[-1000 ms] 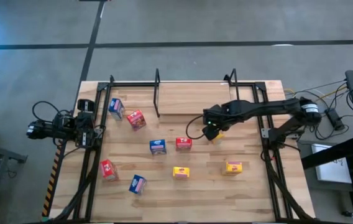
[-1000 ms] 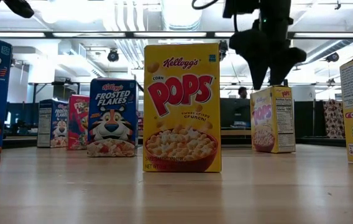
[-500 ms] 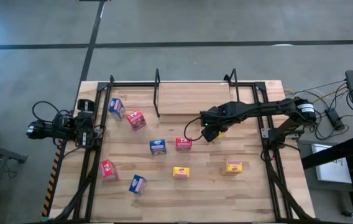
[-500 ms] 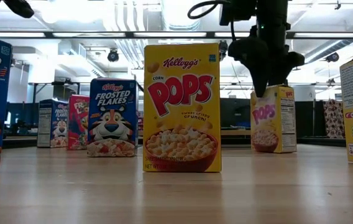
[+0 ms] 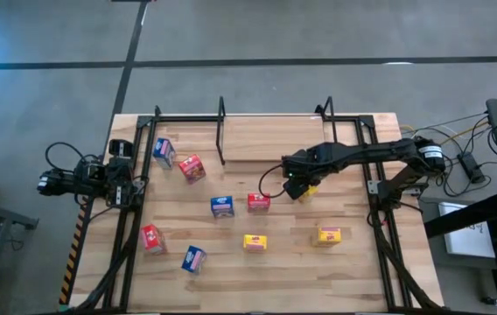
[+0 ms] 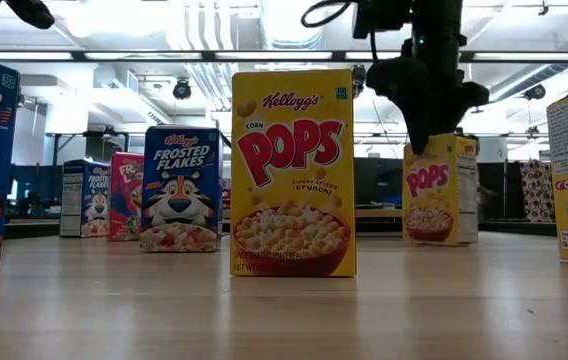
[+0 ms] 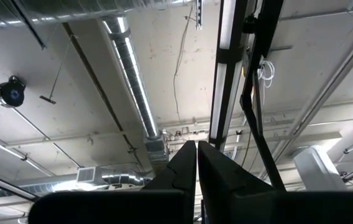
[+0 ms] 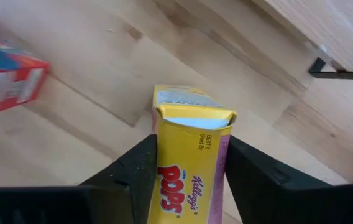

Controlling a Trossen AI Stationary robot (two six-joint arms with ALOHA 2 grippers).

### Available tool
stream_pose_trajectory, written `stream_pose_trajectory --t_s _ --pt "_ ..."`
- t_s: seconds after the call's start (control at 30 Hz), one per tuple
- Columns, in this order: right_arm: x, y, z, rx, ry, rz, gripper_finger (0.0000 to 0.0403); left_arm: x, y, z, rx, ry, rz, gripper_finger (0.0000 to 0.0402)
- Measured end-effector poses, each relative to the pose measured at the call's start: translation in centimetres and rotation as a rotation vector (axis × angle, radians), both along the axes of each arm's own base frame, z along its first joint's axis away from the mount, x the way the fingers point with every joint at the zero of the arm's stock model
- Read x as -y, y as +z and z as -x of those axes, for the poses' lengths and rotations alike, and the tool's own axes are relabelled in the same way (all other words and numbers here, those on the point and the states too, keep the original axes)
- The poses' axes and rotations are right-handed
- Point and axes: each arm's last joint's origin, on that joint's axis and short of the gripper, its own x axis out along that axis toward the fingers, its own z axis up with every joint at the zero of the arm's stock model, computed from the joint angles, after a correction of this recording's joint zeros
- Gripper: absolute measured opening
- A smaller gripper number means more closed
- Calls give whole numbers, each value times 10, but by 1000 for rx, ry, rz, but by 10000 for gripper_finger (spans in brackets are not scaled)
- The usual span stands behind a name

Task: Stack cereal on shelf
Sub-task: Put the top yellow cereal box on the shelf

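My right gripper (image 5: 298,185) stands over a yellow cereal box (image 8: 192,168) right of the table's middle, closing on it; the low view shows it on the box's top (image 6: 429,140). The other cereal boxes stand loose on the table: blue (image 5: 163,151), red (image 5: 191,168), blue (image 5: 222,206), red (image 5: 258,202), yellow (image 5: 255,242), yellow (image 5: 328,234), red (image 5: 150,238), blue (image 5: 193,258). The shelf (image 5: 275,140) stands at the far edge with nothing on its board. My left gripper (image 7: 196,158) is shut, parked at the table's left edge, pointing at the ceiling. My right gripper is closing on the yellow box by its broad front and back faces near the top (image 8: 164,155), one finger (image 8: 140,171) on each side. The fingers come from above, pointing down. The box stands upright, its bottom (image 6: 439,240) on the table.
The black frame rails (image 5: 371,188) run along the table's left and right sides. The shelf's upright posts (image 5: 222,109) rise at the far edge. Bare wood lies between the box at my right gripper and the shelf.
My right gripper has come down a little onto the yellow box's top and shifted slightly toward the table's left. The box has turned about on the table: its printed front now faces the low camera more squarely.
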Motion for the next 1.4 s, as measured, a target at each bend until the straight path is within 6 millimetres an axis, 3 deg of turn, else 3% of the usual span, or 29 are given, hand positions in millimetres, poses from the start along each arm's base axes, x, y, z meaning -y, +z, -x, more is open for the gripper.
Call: stream_pose_trajectory --t_s 0.33,0.5,0.7,0.87,1.13,1.4 --pt "1 42 -15 151 123 38 140 0 0 0 2 0 0 0" --pt "7 63 -21 219 202 147 135 0 0 0 2 0 0 0" --pt "30 79 -25 260 281 295 136 0 0 0 2 0 0 0" --pt "64 88 -27 305 323 423 136 0 0 0 2 0 0 0" --pt "113 88 -20 233 437 538 135 0 0 0 1 0 0 0" --pt "134 71 -16 50 747 513 132 0 0 0 -2 0 0 0"
